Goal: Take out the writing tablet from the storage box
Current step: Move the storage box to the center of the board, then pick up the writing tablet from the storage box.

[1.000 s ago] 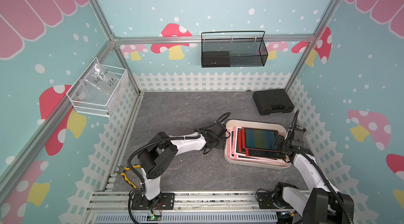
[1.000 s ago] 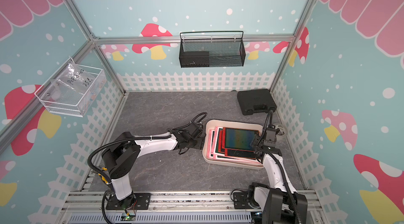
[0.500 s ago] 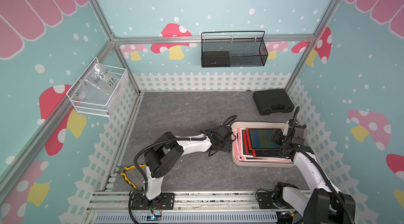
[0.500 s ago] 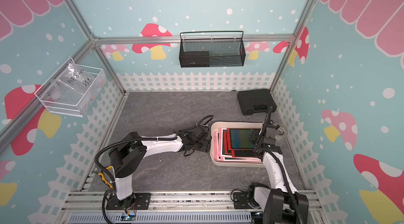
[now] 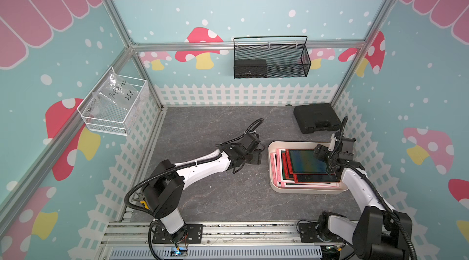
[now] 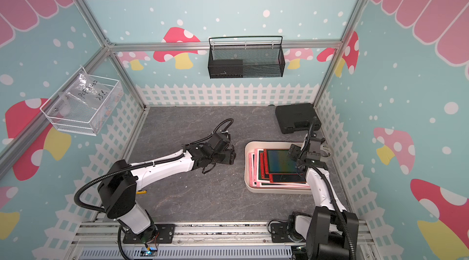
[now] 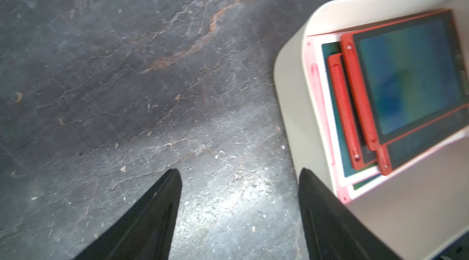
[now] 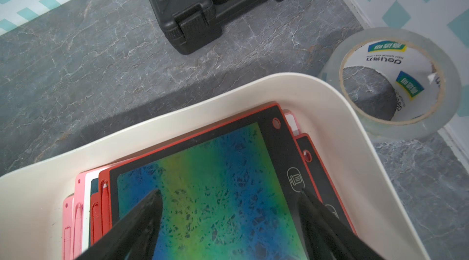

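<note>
Right now the writing tablet, red-framed with a blue-green screen, lies flat on top of a stack of other tablets, red and pink ones, inside the storage box. In both top views the cream box sits on the table at about 4 o'clock.

The right end effector hangs over the top tablet's 3 o'clock end with its jaws spread wide. One tip is above the screen, the other by the bin symbol on the black bezel. Nothing is gripped, and I cannot tell whether the tips touch the surface.

At 9 o'clock of the box, just beside its short wall, the left end effector is also wide and empty, above bare table.

A black case lies at 12 o'clock of the box, apart from it. A roll of clear tape lies flat near the box's 2 o'clock corner. On the far wall at 12 o'clock hangs a black mesh basket, and a white wire basket hangs at 10 o'clock.
</note>
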Controlling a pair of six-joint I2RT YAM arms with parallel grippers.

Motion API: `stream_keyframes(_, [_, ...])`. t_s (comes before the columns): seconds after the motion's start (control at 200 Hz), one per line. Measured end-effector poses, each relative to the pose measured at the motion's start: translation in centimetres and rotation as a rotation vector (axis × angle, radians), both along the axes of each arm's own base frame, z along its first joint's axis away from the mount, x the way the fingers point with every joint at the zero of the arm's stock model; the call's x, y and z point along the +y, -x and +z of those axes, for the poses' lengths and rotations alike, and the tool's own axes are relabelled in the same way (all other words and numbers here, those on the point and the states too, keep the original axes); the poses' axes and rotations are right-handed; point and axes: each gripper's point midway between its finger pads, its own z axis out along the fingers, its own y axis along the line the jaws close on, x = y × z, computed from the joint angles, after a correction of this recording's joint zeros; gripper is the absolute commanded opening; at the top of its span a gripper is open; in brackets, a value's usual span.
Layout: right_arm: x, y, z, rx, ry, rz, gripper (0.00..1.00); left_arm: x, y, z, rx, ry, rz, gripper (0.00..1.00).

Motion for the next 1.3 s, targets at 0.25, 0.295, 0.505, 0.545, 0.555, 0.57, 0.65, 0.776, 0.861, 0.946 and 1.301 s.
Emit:
stream_keyframes(0.25, [-2.5, -1.3, 0.6, -0.014, -0.012, -0.053, 0.83, -9.8, 2.4, 3.8, 0.043, 0.202, -0.251, 0.74])
stream_keyframes(0.295, [-2.8, -1.2, 0.3, -0.008, -0.018, -0.061, 0.83, -11.3, 2.4, 3.4, 0.059, 0.213, -0.276, 0.74])
stream_keyframes(0.505, [-4.2, -0.9, 0.7, -0.012, -0.001, -0.1, 0.84, -14.6, 1.3, -1.6, 0.152, 0.182, -0.304, 0.74])
stream_keyframes(0.545, [-4.5, -0.8, 0.8, -0.011, 0.004, -0.109, 0.84, -14.8, 1.2, -2.6, 0.171, 0.167, -0.301, 0.74])
stream_keyframes(0.555, [-4.6, -0.8, 0.8, -0.011, 0.006, -0.111, 0.84, -14.9, 1.2, -2.8, 0.175, 0.164, -0.301, 0.74])
stream_keyframes(0.57, [-4.8, -0.8, 0.8, -0.011, 0.007, -0.116, 0.84, -15.0, 1.2, -3.2, 0.182, 0.158, -0.301, 0.74])
stream_keyframes(0.65, [-5.3, -0.6, 0.8, -0.009, 0.01, -0.132, 0.84, -15.6, 1.1, -4.7, 0.206, 0.135, -0.3, 0.74])
stream_keyframes(0.776, [-5.8, -0.4, 0.6, -0.006, 0.006, -0.147, 0.84, -16.7, 1.1, -5.0, 0.216, 0.134, -0.312, 0.73])
stream_keyframes(0.861, [-5.8, -0.4, 0.5, -0.004, 0.003, -0.146, 0.84, -17.3, 1.3, -5.2, 0.22, 0.126, -0.32, 0.73])
stream_keyframes(0.946, [-5.9, -0.3, 0.4, -0.002, 0.002, -0.148, 0.85, -17.6, 1.6, -5.4, 0.224, 0.113, -0.321, 0.73])
stream_keyframes(1.301, [-7.7, 0.4, -1.3, 0.048, 0.0, -0.209, 0.86, -19.0, 1.2, -7.2, 0.234, 0.032, -0.301, 0.71])
